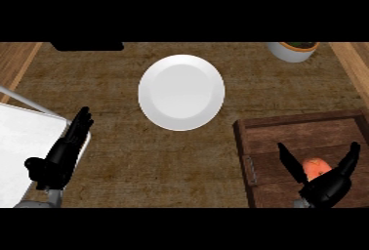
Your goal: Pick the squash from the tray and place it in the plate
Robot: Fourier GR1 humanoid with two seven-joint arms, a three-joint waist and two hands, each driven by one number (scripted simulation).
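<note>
An orange squash (316,168) lies on the brown wooden tray (302,132) at the lower right. My right hand (328,188) is just below it, with thumb and fingers spread straight on either side of the squash, open and not closed on it. The white plate (181,92) sits on the counter near the middle, up and left of the tray, with nothing on it. My left hand (61,158) rests open at the lower left, fingers pointing up, over the edge of a white surface.
A white board or sink edge (25,146) with a metal rim fills the lower left. A white pot with a plant (294,50) stands at the back right. A dark object (86,46) sits at the back left. Wooden strips border both sides.
</note>
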